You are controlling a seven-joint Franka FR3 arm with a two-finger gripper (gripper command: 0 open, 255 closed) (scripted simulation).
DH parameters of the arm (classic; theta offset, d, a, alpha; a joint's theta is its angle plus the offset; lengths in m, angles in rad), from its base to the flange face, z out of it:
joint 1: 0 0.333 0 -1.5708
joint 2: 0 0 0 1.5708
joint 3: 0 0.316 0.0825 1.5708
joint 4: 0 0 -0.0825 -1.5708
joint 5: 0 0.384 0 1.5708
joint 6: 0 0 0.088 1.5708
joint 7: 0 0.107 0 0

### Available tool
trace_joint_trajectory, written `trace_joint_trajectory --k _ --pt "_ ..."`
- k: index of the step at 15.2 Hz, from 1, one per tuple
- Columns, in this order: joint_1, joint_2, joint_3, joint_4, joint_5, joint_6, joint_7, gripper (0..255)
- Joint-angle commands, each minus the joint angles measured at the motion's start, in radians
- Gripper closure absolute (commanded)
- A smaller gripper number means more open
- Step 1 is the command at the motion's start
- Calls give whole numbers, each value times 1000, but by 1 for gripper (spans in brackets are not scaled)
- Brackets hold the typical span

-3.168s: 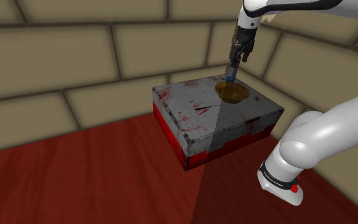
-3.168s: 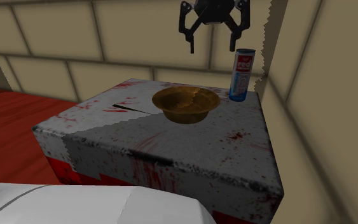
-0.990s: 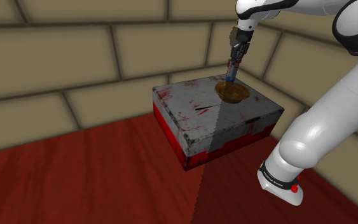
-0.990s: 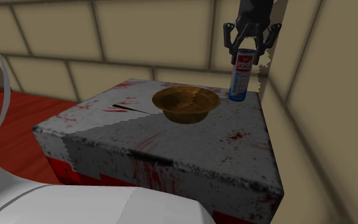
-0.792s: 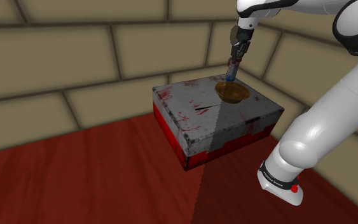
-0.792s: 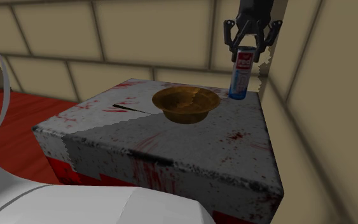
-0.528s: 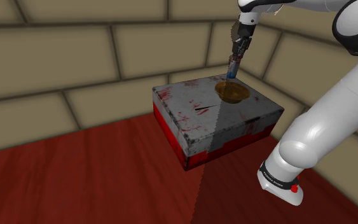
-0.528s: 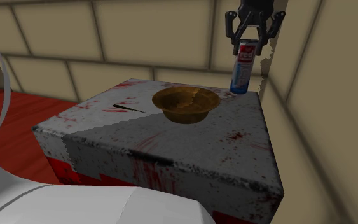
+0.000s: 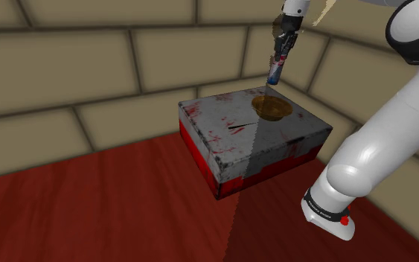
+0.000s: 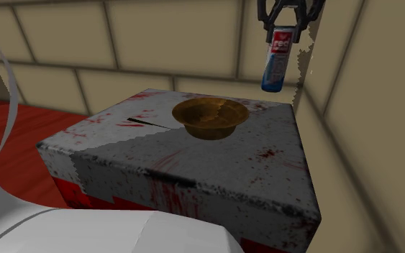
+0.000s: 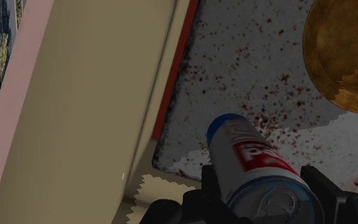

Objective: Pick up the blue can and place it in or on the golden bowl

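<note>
The blue can [image 10: 276, 65], white and red at its label, hangs in the air above the far corner of the grey, red-spattered block [image 10: 193, 162]. My gripper [image 10: 287, 27] is shut on its upper end. In the shoulder view the can [image 9: 275, 73] dangles under the gripper [image 9: 280, 53], a little above the block. The golden bowl [image 10: 211, 118] stands on the block, lower and toward the second exterior view's left of the can; it is also seen as the bowl [image 9: 270, 107]. In the wrist view the can [image 11: 257, 165] is clasped between the black fingers [image 11: 210, 184], with the bowl [image 11: 344, 54] off to one side.
The block [image 9: 252, 138] has red sides and rests on a dark red floor [image 9: 111, 208]. Tan brick walls [image 9: 88, 67] close in behind it and beside the can [image 10: 352, 86]. My white arm's base [image 9: 364, 179] stands at the shoulder view's lower right.
The gripper has risen with the can, lifting it off the block's top. The can now hangs slightly tilted. The bowl has stayed put.
</note>
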Motion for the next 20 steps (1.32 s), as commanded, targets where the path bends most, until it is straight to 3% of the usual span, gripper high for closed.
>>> trace_joint_trajectory --k 1,9,14,20 --pt "1 9 -1 35 4 -27 -3 255" --pt "0 46 -7 178 22 -138 -17 255" --pt "32 -134 83 47 -44 -174 107 255" --pt "46 -306 200 -59 -63 -243 242 255"
